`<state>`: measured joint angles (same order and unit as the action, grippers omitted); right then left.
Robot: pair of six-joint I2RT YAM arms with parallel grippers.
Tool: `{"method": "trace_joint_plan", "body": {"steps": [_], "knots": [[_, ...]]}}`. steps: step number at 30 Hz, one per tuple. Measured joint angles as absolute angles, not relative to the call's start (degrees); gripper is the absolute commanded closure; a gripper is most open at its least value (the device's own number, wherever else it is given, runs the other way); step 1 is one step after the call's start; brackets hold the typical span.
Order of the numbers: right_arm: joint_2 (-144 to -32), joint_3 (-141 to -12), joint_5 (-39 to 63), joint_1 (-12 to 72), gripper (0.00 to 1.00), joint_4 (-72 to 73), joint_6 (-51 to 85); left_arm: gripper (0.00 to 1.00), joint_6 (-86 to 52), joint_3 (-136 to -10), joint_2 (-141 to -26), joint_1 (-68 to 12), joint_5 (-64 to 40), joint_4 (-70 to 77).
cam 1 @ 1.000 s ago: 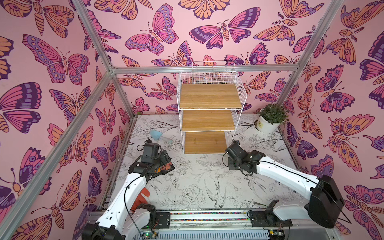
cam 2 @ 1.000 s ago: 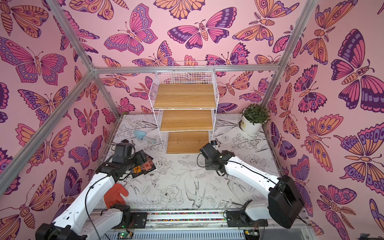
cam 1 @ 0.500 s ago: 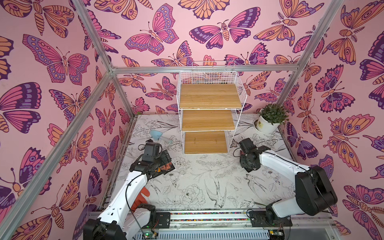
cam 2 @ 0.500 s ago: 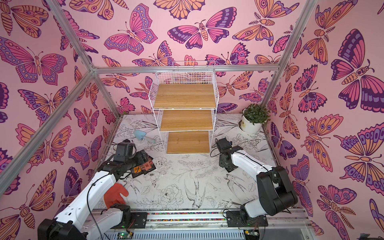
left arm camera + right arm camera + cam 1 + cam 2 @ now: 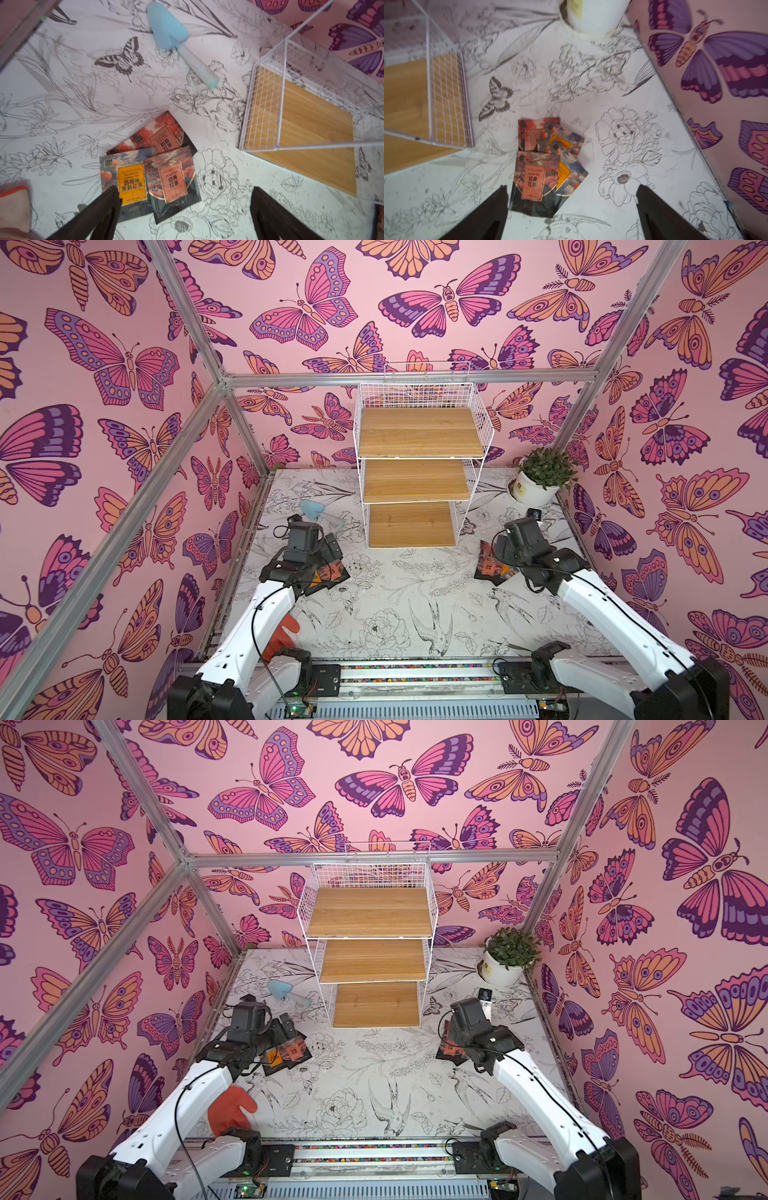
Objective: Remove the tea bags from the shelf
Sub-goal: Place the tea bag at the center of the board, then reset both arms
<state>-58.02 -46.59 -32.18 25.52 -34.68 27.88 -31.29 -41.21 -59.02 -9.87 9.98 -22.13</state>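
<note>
- The left gripper [image 5: 184,187] hung wide open over the table [image 5: 62,145], with nothing held
- Three overlapping tea bags [image 5: 172,182] lay flat on the table just below and ahead of its fingertips [image 5: 110,195]; one fingertip overlapped the orange-labelled sachet's corner in the wrist view, and contact could not be told
- The right gripper [image 5: 572,186] was spread just as wide and was also empty
- Four more tea bags [image 5: 533,180] lay in a loose stack between and just beyond its fingers, with a pink-labelled one on top nearest them
- The shelf [image 5: 417,435] stood farther out, between the two grippers, apart from both piles
- A blue trowel [image 5: 168,31] lay beyond the left gripper and a white plant pot [image 5: 532,489] beyond the right
</note>
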Motion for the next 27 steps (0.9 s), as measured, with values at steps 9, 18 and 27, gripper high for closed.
{"method": "trace_joint_plan", "body": {"steps": [9,18,27], "knots": [[-51.18,-21.37,-45.19,24.25,0.01,-3.79,17.85,0.00,-13.69,-27.59,-64.10,-9.19,20.34,10.76],[-73.58,-20.21,-47.16,14.06,0.01,29.10,7.99,0.01,-3.14,-19.57,-86.39,-4.97,21.32,40.07],[-86.63,-18.06,-26.35,3.84,0.01,51.35,4.62,0.01,-3.03,-20.03,-88.90,-2.00,17.30,50.78]]}}
